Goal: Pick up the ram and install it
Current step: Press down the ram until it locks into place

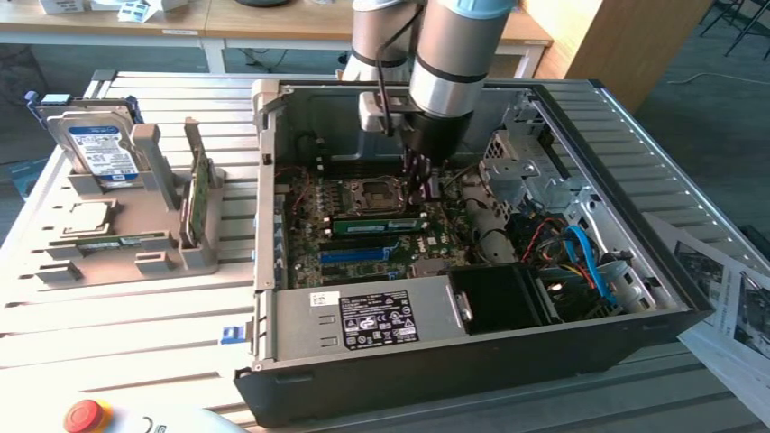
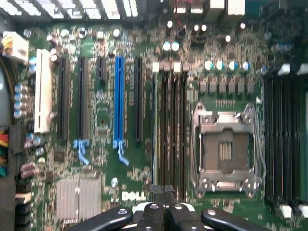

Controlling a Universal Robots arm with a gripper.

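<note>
The ram (image 1: 377, 224), a slim green stick, stands on edge in a motherboard slot just in front of the processor socket (image 1: 371, 194), inside the open computer case (image 1: 481, 356). My gripper (image 1: 424, 198) reaches down into the case and hovers right over the end of the ram on the exterior view's right. Its fingers are shut with nothing showing between them. In the wrist view the shut gripper (image 2: 163, 211) hangs over the row of dark memory slots (image 2: 169, 130) beside the socket (image 2: 225, 147). I cannot tell whether the fingertips touch the ram.
A grey holder (image 1: 162, 248) at the exterior view's left carries a hard drive (image 1: 99, 149), an upright green card (image 1: 198, 194), a square silver chip (image 1: 87, 216) and a flat slim green board (image 1: 121, 242). Cables (image 1: 583, 257), a power supply (image 1: 373, 317) and drive cage (image 1: 529, 171) crowd the case.
</note>
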